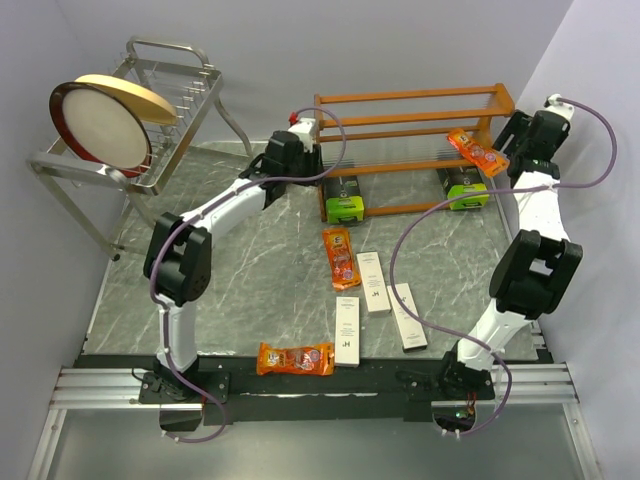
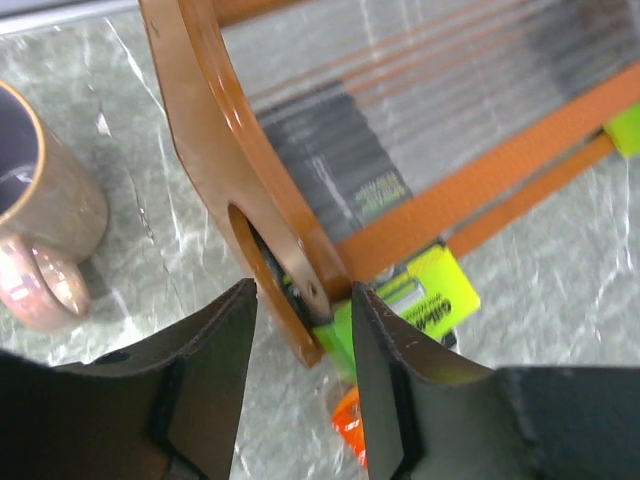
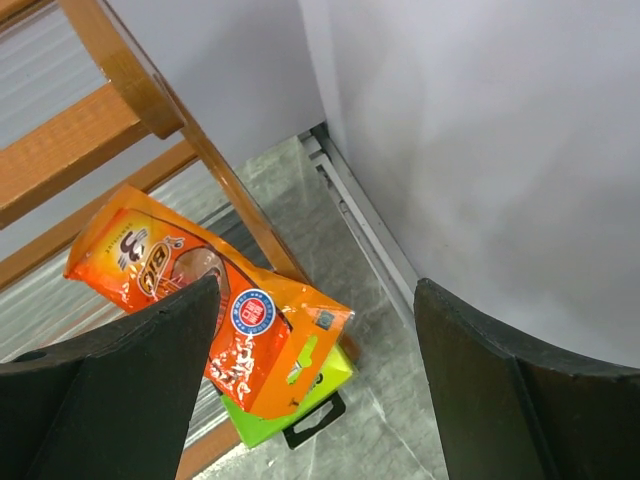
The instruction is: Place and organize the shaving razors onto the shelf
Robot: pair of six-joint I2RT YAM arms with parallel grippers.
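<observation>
On the shelf: one of the orange packets [image 1: 477,152] lies askew at the right end of the shelf [image 1: 410,100], leaning by the end post.
At its foot: two green packs [image 1: 345,207] sit one near each end, poking out below the front rail. Whether they rest on the lowest tier or on the surface [image 1: 250,270], I cannot tell.
Loose: three white boxes [image 1: 372,282] and the other two orange packets lie on the surface in front of the shelf, apart from it. One packet is down near the arm bases.
Right end effector [image 3: 317,290]: fingers spread wide with nothing between them, hovering just to the right of the shelved packet.
Left end effector [image 2: 302,300]: at the shelf's left end, fingers partway apart astride the lower corner of the end panel. I cannot tell whether they pinch it.
Progress: under halfway, I'd say. Five razors are not yet shelved, and the one up there looks untidy.
Left to do: lift the boxes and packets onto the tiers, then straighten the rows.
Nearby: a mug [image 2: 45,200] stands beside the shelf's left end, and a wire rack [image 1: 190,110] holding a plate sits far left.
</observation>
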